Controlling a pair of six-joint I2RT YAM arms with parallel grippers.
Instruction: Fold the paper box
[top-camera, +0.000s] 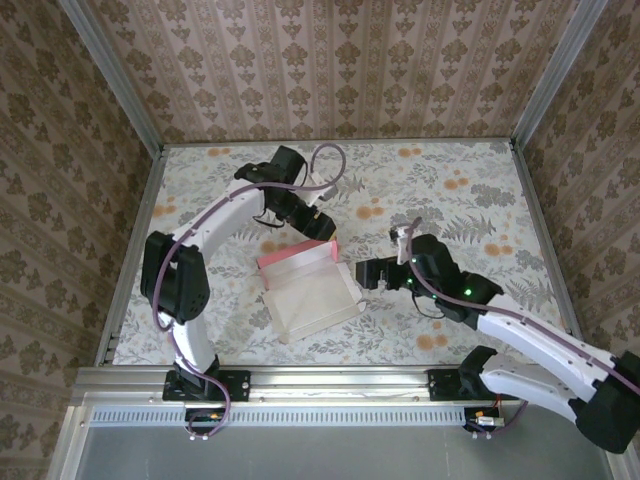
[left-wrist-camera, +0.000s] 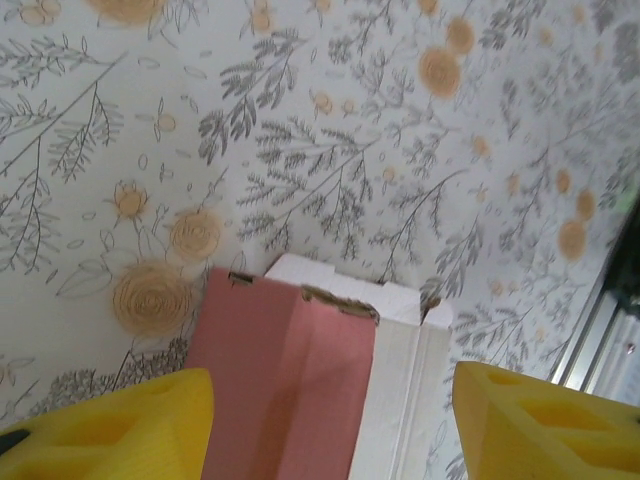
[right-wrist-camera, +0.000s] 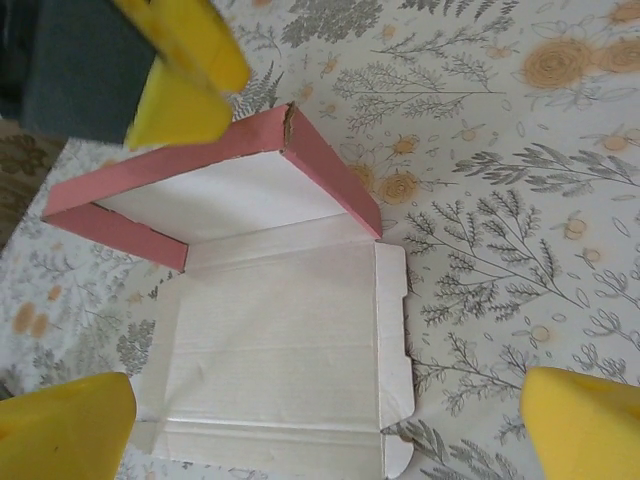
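The paper box (top-camera: 312, 296) lies in the middle of the table, whitish inner face up. Its far part is folded up into pink walls (right-wrist-camera: 330, 168) around a white panel (right-wrist-camera: 225, 195); the near panel (right-wrist-camera: 275, 340) lies flat, with a tabbed flap (right-wrist-camera: 393, 330) on its right. My left gripper (top-camera: 318, 225) hovers over the far pink wall (left-wrist-camera: 290, 380), its yellow fingers (left-wrist-camera: 110, 430) partly open, holding nothing. To the right of the box, my right gripper (top-camera: 365, 273) faces it with its fingers (right-wrist-camera: 585, 420) spread open, and nothing is between them.
The table (top-camera: 470, 190) has a floral cover and is closed in by patterned walls (top-camera: 330, 60) on three sides. A metal rail (top-camera: 330, 380) runs along the near edge where both arm bases are bolted.
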